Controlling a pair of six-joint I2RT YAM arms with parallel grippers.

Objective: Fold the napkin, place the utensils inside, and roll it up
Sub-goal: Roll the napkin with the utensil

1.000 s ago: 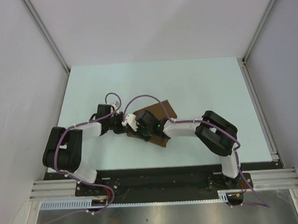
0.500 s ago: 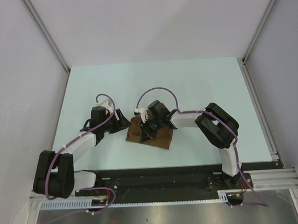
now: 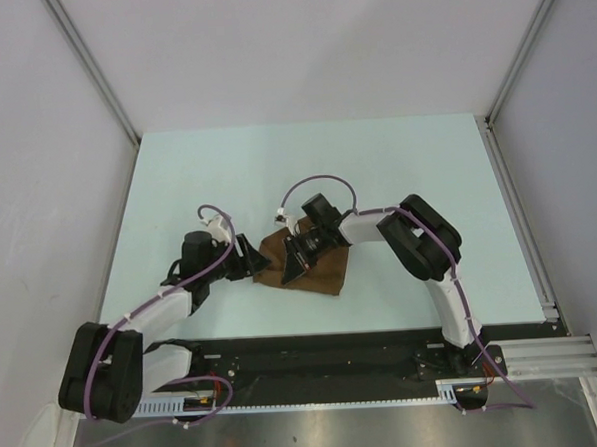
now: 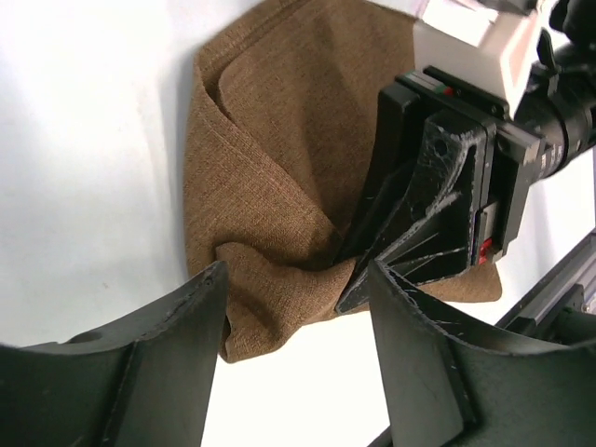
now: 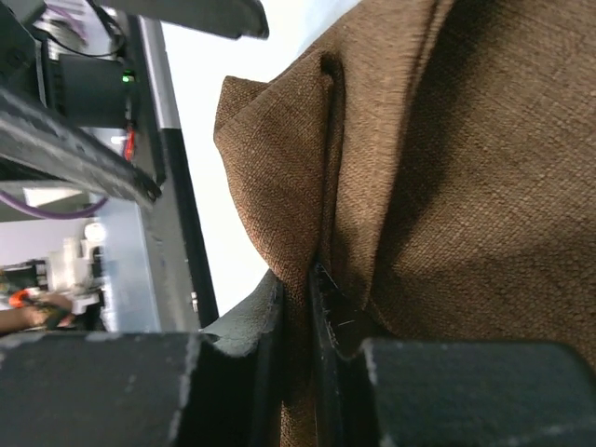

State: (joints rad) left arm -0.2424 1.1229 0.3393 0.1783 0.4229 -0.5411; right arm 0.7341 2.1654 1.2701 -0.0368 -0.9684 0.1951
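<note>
The dark-brown napkin [image 3: 324,270] lies crumpled and partly folded near the table's front middle. My right gripper [image 3: 292,268] is shut on a raised fold of the napkin [image 5: 307,223] at its left part. My left gripper [image 3: 259,267] is open and empty at the napkin's left edge [image 4: 251,307]; the edge lies between its fingers. The right gripper [image 4: 358,279] shows in the left wrist view, pinching the cloth. No utensils are in view.
The pale green table [image 3: 416,167] is bounded by white walls at the back and sides. A metal rail [image 3: 518,217] runs along its right edge. The black base rail [image 3: 315,348] lies along the front.
My right gripper has shifted toward the napkin's left part and bunched the cloth into a fold. My left arm has risen a little, with its gripper at the napkin's left edge.
</note>
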